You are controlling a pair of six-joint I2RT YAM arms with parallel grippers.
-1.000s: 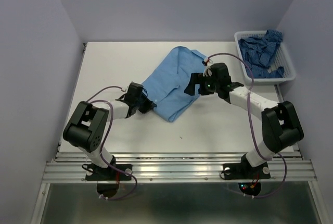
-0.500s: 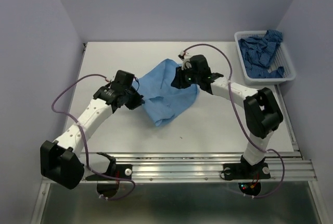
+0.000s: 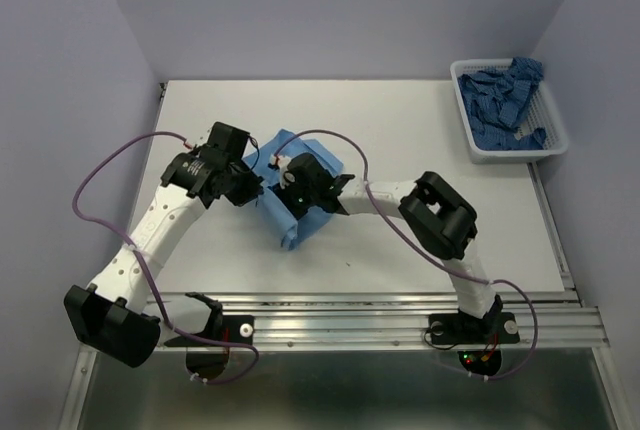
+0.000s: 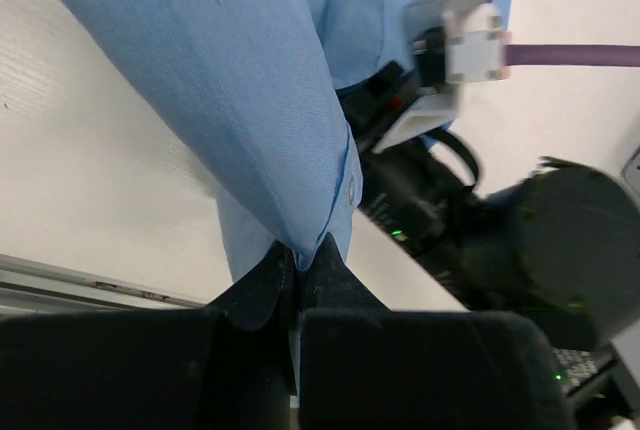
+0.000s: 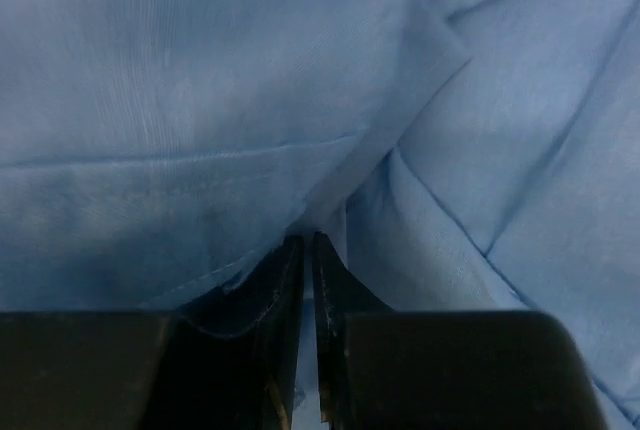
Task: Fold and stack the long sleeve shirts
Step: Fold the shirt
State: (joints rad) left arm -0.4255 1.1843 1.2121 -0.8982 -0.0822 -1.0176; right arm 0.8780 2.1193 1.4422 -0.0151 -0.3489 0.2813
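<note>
A bunched shirt (image 3: pixel 293 225) lies left of centre on the table (image 3: pixel 400 130), the left gripper (image 4: pixel 301 268) at its left edge, the right gripper (image 5: pixel 308 250) over its middle. Another shirt (image 3: pixel 500 95) fills the basket (image 3: pixel 505 156), far right.

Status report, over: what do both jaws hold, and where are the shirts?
Left gripper and right gripper: jaws shut on light blue shirt. Shirt bunched between them, unfolded. Dark patterned shirt in white basket. Purple cable arcs over the cloth.

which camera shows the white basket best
The top view: the basket sits whole at the far right, a dark blue shirt in it. Neither wrist view shows it; they face the light blue shirt.
</note>
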